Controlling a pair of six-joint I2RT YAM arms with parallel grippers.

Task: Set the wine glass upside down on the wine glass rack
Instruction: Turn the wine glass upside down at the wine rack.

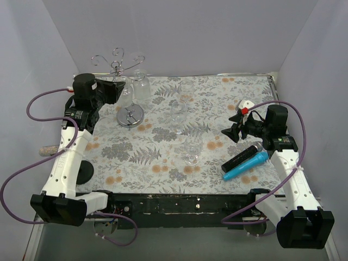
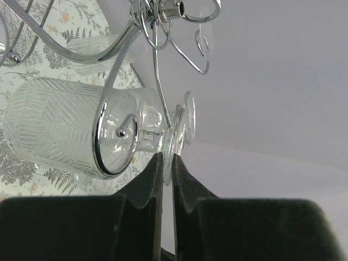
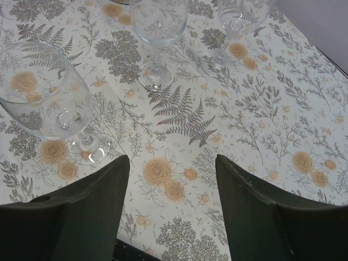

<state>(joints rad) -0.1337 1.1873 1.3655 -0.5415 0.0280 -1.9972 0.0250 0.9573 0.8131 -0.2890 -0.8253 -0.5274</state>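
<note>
One wine glass (image 2: 54,130) hangs bowl-down, stem vertical, from the wine glass rack (image 2: 169,8).

The desk (image 1: 163,166) wore a cloth printed with grey ferns and orange flowers. Three clear stemmed glasses stood upright on it ahead of the right end effector (image 1: 230,126): the nearest glass (image 3: 51,98) off to its left, the middle glass (image 3: 157,32) farther out, and the far glass (image 3: 239,16) to the right. A black cylinder (image 1: 240,157) and a blue cylinder (image 1: 246,166) lay side by side, beside and behind that end effector. The round shiny base (image 1: 130,116) of the wine glass rack stood near the left end effector (image 1: 120,89).
</note>
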